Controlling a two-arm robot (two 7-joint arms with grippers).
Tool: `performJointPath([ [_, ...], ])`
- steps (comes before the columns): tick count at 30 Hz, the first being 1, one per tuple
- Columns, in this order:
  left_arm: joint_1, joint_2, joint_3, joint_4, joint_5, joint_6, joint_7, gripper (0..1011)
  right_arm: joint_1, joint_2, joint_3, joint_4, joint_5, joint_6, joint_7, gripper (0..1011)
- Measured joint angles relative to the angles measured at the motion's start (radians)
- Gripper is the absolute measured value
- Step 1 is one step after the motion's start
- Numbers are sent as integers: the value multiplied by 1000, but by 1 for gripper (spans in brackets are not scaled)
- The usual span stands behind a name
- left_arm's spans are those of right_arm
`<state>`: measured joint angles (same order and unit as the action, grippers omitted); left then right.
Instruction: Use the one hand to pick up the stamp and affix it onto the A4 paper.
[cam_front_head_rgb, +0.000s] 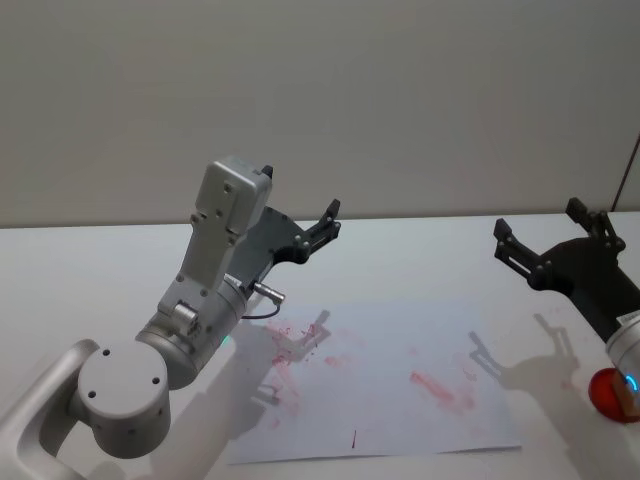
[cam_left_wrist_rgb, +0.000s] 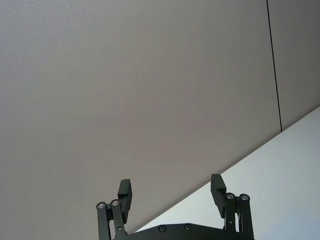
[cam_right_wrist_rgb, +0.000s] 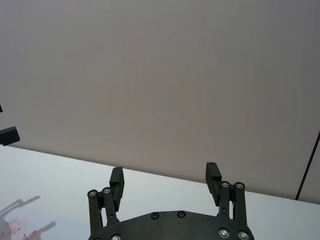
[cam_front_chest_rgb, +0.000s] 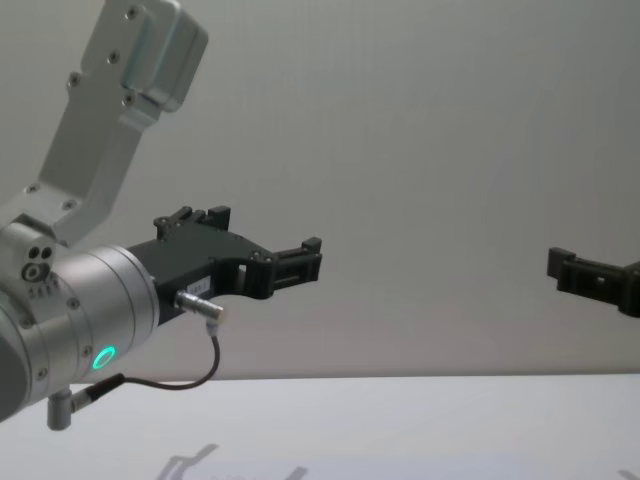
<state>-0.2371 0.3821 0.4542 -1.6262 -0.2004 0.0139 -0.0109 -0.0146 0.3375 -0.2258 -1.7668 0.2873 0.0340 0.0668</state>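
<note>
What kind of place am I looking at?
Probably a robotics test bench: a left gripper and right gripper, both open, hang over a white table holding an A4 paper smeared with red ink, against a plain wall.

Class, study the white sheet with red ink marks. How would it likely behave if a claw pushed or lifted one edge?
The A4 paper lies thin and flat on the table, so lifted by one edge it would probably droop. Nothing rests on its visible part, so a push would likely slide it.
</note>
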Motion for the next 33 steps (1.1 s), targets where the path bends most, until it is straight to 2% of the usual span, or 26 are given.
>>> performJointPath([
  [33, 0, 0, 0, 0, 0, 0, 0, 1001, 0, 0, 0, 0, 0, 0, 0, 1003],
])
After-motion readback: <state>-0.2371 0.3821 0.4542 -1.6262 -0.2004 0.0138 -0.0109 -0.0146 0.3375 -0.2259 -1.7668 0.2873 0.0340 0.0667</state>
